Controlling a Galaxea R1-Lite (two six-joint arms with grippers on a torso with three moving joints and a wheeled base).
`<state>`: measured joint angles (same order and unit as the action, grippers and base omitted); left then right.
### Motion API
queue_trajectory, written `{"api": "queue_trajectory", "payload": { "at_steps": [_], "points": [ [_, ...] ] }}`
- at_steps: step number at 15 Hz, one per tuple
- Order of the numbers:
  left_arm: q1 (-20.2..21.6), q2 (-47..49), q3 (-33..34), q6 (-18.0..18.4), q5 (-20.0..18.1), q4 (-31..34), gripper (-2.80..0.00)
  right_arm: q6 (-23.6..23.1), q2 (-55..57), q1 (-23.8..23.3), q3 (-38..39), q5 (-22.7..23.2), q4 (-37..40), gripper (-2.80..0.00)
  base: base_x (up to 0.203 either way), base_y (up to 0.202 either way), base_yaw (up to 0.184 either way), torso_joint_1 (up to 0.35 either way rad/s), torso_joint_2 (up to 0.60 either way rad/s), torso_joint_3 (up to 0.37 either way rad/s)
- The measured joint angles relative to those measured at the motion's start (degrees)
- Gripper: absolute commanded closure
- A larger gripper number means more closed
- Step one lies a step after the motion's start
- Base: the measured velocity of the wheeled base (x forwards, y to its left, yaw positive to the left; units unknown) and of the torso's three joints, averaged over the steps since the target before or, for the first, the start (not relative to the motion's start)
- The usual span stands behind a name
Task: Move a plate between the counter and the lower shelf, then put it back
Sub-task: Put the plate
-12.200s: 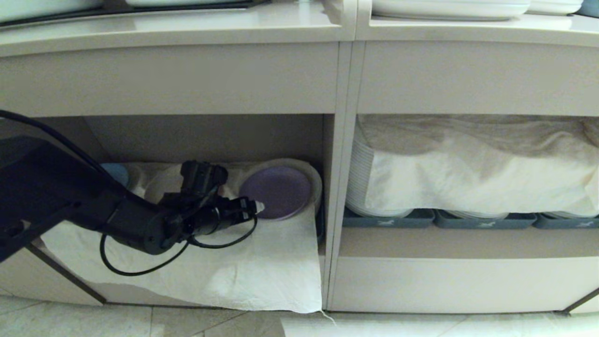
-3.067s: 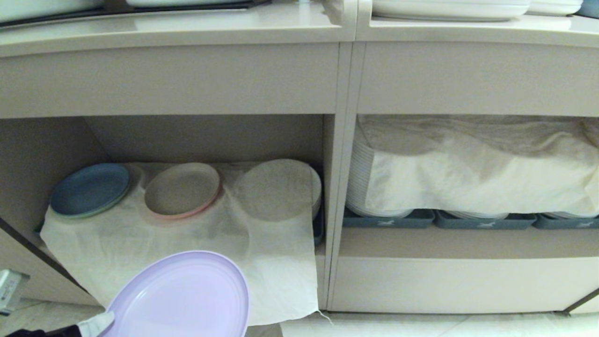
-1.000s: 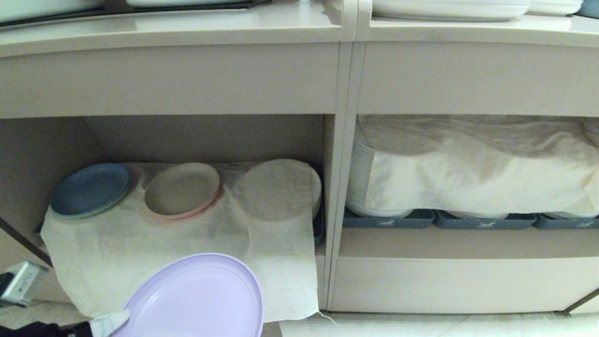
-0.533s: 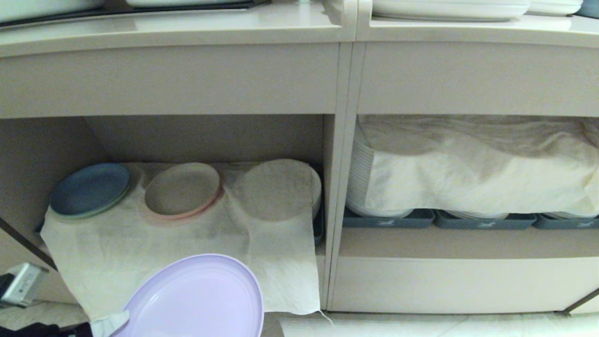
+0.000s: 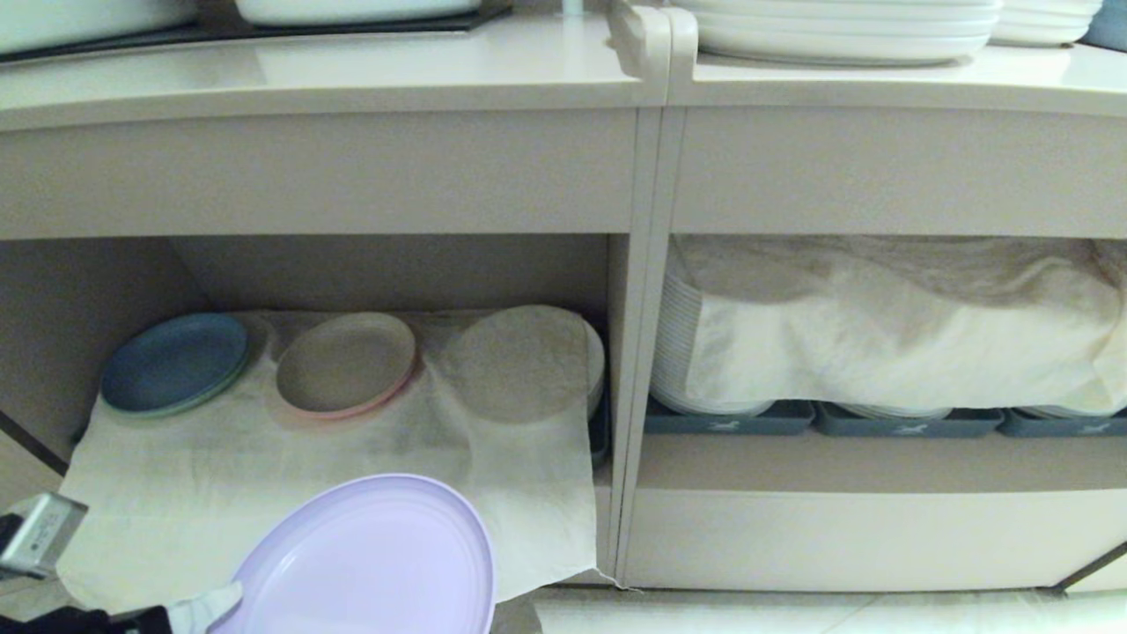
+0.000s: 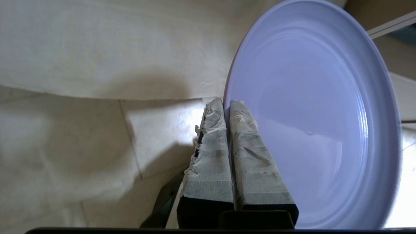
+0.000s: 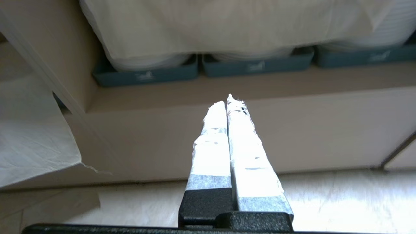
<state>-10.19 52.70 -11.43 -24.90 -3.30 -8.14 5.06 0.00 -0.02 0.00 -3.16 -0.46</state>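
Item: lavender plate. Pinched by its rim between the taped fingers of my left gripper, low in front of the lower shelf, clear of the niche and over the floor. Face tilted up toward my head camera.

Change: twelve seconds back this plate lay at the right end of the niche with my left gripper reaching for it; now it is out and in my hold. Over the last second the whole view has slid downward, showing more of the counter above. I take this as my torso rising, not the furniture moving. Judgement: shelf pickup done, lift to the counter under way.

Right gripper: fingers pressed together, holding nothing, parked before the neighbouring niche with the blue-grey trays.

Surroundings: wrinkled white cloth draped over the shelf edge; blue plate stack; beige-pink plate stack; a cloth-covered round stack at the right end; large white plates on the adjoining top.

Obstruction: the counter's thick front edge overhangs the plate's way up; I expect to need outward clearance first.
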Motion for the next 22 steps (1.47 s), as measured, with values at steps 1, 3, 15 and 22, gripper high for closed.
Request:
{"api": "queue_trajectory", "payload": {
  "at_steps": [1,3,15,22],
  "points": [
    [0.0,0.0,0.0,0.0,0.0,0.0,0.00,0.0,0.0,0.0,0.0,0.0,-0.1,0.00,0.000,0.000,0.000,0.204,-0.49,-0.303],
    [0.0,0.0,0.0,0.0,0.1,-0.1,0.00,0.0,0.0,0.0,0.0,0.1,-0.2,0.00,0.000,0.000,0.000,0.173,-0.57,-0.300],
    [0.0,0.0,-0.1,0.0,0.2,-0.1,0.00,0.0,0.0,0.0,0.0,0.0,-0.1,0.00,0.000,0.000,0.000,0.194,-0.48,-0.284],
    [0.0,0.0,-0.7,-3.5,0.0,-0.1,0.00,0.0,0.0,0.0,0.0,0.0,-0.1,0.00,0.000,0.000,0.000,0.238,-0.52,-0.288]
  ]
}}
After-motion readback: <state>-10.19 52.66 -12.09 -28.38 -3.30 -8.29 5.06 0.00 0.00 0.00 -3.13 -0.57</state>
